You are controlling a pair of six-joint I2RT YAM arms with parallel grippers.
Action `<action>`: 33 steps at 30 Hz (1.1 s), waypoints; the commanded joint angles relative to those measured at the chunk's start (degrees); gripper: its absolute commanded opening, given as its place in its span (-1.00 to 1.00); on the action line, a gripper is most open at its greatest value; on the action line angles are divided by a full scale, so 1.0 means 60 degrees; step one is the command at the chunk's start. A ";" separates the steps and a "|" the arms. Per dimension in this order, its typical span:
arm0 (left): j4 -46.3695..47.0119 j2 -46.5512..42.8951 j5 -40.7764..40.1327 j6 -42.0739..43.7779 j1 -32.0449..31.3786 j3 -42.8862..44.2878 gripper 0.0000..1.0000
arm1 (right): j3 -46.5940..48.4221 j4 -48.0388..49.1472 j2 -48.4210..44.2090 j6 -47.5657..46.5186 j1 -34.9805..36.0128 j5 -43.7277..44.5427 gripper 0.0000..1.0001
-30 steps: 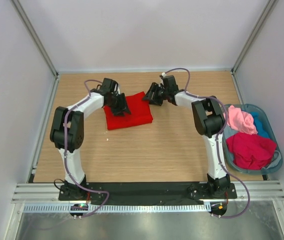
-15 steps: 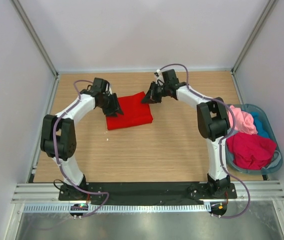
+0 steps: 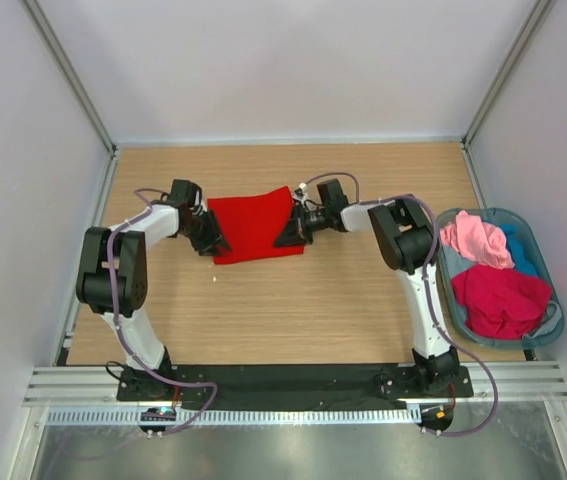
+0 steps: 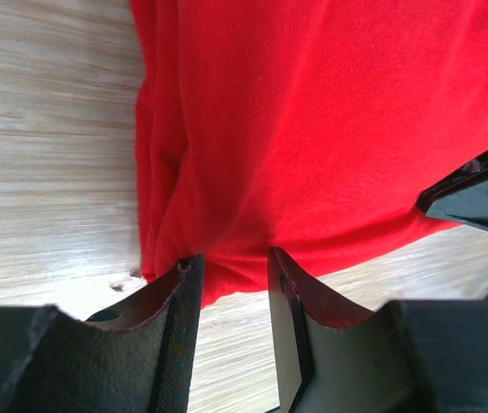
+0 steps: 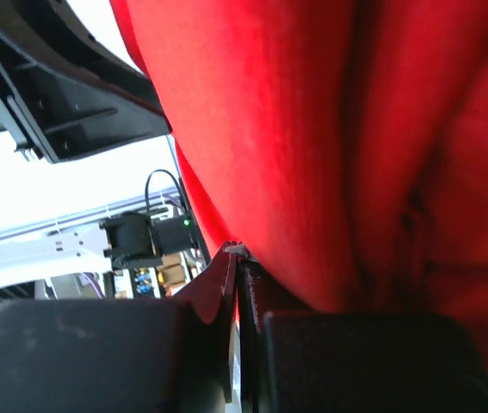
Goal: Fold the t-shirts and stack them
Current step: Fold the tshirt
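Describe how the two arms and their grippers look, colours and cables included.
Both the left arm and right arm have white link shells, bulky black joints and black bases. A purple-grey cable loops loosely along each. The left gripper and right gripper are matte black, with flat, angular fingers tapering toward the tips.

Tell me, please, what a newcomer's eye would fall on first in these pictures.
The bright red t-shirt, folded on the middle of the wooden table, stands out first. The left gripper straddles its left edge with jaws open, while the right gripper is shut on the opposite edge. At the table's right end a translucent basket holds a pink tee, a teal tee and a crimson tee.
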 commanded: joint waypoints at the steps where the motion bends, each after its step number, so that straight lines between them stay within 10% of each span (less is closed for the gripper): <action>1: 0.0073 0.0562 -0.0699 0.0078 0.0094 -0.0012 -0.24 | 0.0154 -0.0967 -0.0181 -0.1297 -0.0120 0.0168 -0.85; 11: -0.1320 0.0005 -0.0392 -0.0141 0.0079 0.2214 -0.16 | 0.1151 -0.2320 -0.1413 -0.1422 0.0129 -0.0024 -0.76; 33: 0.0570 0.3332 -0.0627 0.0239 0.0812 0.4442 -0.15 | 0.1855 0.5431 0.1752 0.2900 -0.1292 0.3244 -0.59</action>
